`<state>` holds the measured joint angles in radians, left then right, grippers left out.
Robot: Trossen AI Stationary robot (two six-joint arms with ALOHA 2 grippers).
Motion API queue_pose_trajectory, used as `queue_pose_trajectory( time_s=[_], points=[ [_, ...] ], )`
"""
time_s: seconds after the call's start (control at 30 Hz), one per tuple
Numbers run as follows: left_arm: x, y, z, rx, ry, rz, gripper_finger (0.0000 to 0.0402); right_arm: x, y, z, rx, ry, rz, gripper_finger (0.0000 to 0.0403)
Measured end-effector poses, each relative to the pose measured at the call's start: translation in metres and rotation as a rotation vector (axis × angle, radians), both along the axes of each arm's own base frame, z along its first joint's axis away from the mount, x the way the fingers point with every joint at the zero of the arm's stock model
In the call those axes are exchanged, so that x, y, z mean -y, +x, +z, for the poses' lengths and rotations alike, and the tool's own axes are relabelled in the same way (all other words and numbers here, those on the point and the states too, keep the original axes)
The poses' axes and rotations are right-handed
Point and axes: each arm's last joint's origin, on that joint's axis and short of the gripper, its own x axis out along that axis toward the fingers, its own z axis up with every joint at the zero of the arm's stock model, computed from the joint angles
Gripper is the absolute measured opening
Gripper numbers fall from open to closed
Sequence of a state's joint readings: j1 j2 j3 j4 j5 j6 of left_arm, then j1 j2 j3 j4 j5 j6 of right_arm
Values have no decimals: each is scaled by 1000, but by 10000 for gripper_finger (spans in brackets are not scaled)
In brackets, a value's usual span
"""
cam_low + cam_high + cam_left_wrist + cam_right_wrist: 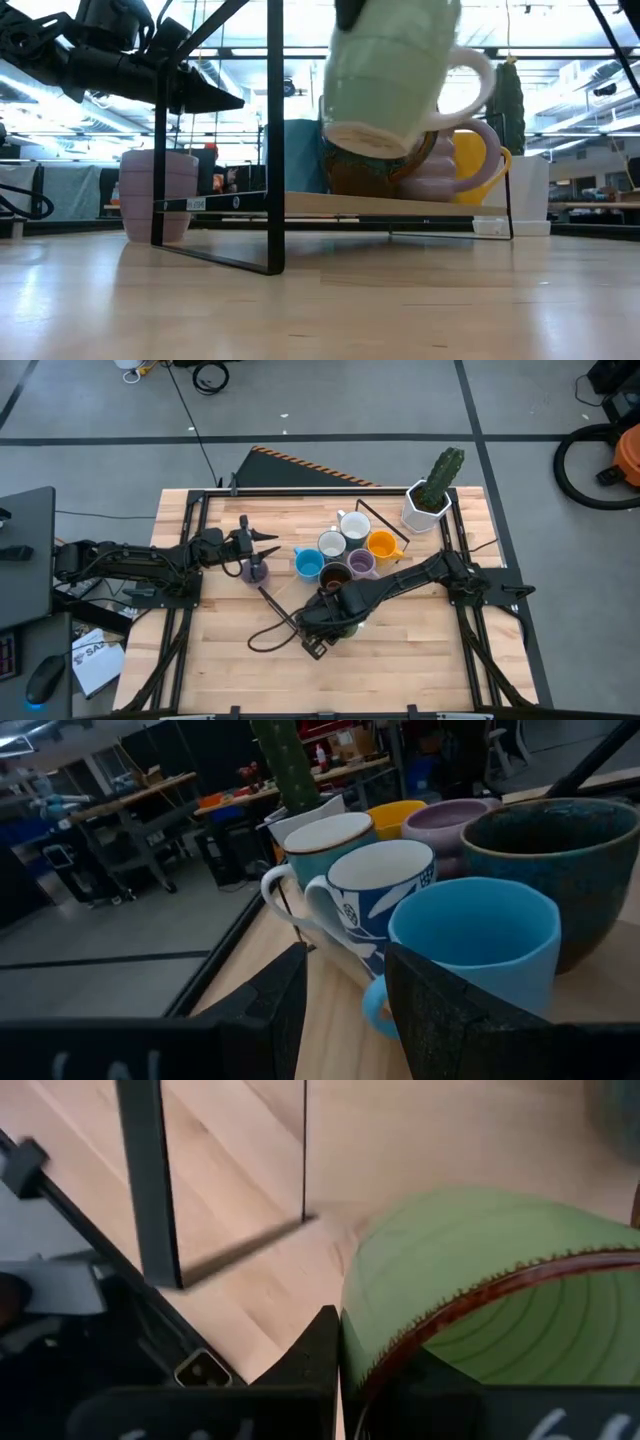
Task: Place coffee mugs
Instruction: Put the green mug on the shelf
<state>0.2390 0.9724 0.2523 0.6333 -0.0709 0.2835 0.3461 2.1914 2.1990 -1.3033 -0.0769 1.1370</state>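
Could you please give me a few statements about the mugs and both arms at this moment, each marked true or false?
1. The right tool holds the green mug above the table. True.
2. The left tool grips the blue mug. False: it is open and holds nothing.
3. A lavender mug stands apart from the cluster, near the left tool. True.
4. The cactus pot lies tipped over. False: it stands upright.
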Motion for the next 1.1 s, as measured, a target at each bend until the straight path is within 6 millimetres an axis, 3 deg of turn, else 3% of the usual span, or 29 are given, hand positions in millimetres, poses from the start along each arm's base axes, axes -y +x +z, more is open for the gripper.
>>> queue_pose_trajectory(
  time_s=[0.6, 1.1],
  points=[
    [0, 0, 3, 13, 48, -3, 141, 34, 22, -8, 49, 19, -131, 29],
    [0, 0, 2, 9, 47, -5, 141, 51, 32, -5, 109, 31, -277, 30]
  ],
)
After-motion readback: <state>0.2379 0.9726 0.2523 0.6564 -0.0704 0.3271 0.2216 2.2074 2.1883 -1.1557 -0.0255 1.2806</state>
